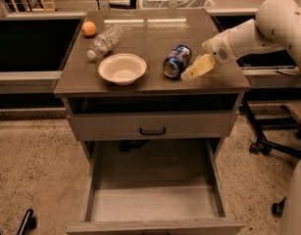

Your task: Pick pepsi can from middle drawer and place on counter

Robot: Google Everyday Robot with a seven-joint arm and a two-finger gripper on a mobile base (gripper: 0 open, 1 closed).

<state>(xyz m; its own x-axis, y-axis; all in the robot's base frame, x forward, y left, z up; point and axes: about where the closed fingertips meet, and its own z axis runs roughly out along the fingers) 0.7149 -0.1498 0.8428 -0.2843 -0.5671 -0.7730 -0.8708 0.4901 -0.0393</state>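
- Camera view — the pepsi can point(177, 61) lay on its side on the surface point(155, 31), to the right of the white bowl point(122, 68) and apart from it, so it was out of the drawer and on the counter top.
- The can's long axis ran on a diagonal: one silver end faced the front, toward the bowl's side, and the other end pointed back and to the right.
- The end effector point(196, 68) hung low over the surface further right of the bowl, just beyond the can on its right-hand side, and looked to be touching it or nearly so.
- The end effector was open, not gripping the can.
- The single arm point(248, 35) reached in from the right, so the can lay to the end effector's left, toward the bowl.
- Behind the bowl and a little left lay a clear water bottle point(105, 41) on its side, and further back-left an orange point(89, 29).
- Below and in front of the bowl the middle drawer point(155, 204) stood pulled out with nothing seen on its pale floor.
- My judgement: the placing looked all but done and what remained was a clean withdrawal to the right — a can lying on its side may roll if nudged.
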